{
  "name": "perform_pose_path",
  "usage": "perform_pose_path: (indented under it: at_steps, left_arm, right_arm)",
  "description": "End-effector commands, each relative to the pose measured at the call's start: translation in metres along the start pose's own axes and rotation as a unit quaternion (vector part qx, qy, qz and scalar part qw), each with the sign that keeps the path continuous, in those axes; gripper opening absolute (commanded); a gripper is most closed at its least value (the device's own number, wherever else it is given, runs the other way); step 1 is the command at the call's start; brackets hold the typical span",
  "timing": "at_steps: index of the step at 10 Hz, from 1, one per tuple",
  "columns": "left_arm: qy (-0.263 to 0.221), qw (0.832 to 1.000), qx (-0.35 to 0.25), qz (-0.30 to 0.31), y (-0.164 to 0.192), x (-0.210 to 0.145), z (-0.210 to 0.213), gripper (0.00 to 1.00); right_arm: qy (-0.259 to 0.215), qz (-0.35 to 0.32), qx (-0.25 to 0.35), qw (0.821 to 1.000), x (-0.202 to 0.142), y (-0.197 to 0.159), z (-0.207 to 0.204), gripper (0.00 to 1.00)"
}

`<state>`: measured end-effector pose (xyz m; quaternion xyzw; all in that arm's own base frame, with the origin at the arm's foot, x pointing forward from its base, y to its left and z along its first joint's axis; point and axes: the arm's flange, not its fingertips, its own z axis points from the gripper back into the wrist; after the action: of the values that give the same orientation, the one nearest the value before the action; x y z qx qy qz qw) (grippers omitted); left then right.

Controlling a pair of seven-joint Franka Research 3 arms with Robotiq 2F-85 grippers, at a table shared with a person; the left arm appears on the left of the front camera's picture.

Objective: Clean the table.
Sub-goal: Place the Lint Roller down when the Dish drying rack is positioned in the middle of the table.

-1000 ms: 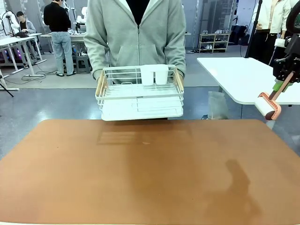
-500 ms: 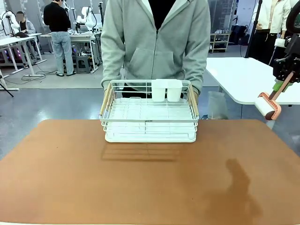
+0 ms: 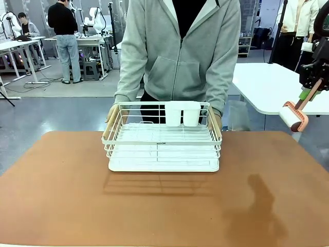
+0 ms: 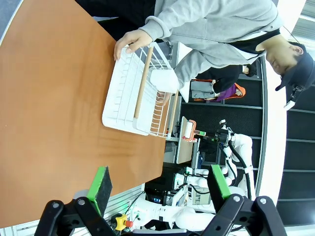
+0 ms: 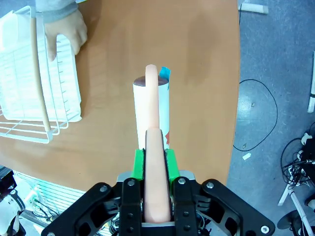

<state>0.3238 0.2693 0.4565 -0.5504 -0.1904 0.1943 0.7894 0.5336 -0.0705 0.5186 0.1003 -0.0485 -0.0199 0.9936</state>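
The reddish-brown table [image 3: 77, 195] spreads across the front view. At its far middle a person in a grey hoodie holds a white wire rack [image 3: 162, 149] by both wooden handles, low over the top; whether it rests there I cannot tell. High at the right edge, off the table, my right gripper [image 3: 314, 88] is shut on the pink handle of a lint roller [image 3: 294, 114]. In the right wrist view the lint roller [image 5: 151, 108] juts from the gripper [image 5: 155, 157] above the table [image 5: 197, 73]. My left gripper [image 4: 160, 184] stands open over the table [image 4: 49, 98], far from the rack [image 4: 133, 93].
Two white cups [image 3: 182, 113] sit at the rack's back rim. A white-topped table [image 3: 267, 87] stands beyond the far right corner. The person's hand [image 5: 66, 32] grips the rack's end [image 5: 29, 73]. Bare floor with cables lies past the table's right edge [image 5: 275, 123].
The person stepped closer and brought the rack down and forward, from in front of the chest to low over the table's far middle. My right gripper and lint roller stayed still.
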Motion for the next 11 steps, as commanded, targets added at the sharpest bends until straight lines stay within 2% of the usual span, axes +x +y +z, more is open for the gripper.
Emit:
perform_pose_path:
  at_steps: [1,11]
  left_arm:
    - [0.001,1.000,-0.006,-0.003,-0.0008,-0.0016,0.0029,1.00]
    - [0.001,1.000,-0.006,-0.003,-0.0008,-0.0016,0.0029,1.00]
  right_arm:
    - [-0.003,0.000,0.000,1.000,0.0013,0.0005,0.0023,0.21]
    - [-0.003,0.000,0.000,1.000,0.0013,0.0005,0.0023,0.21]
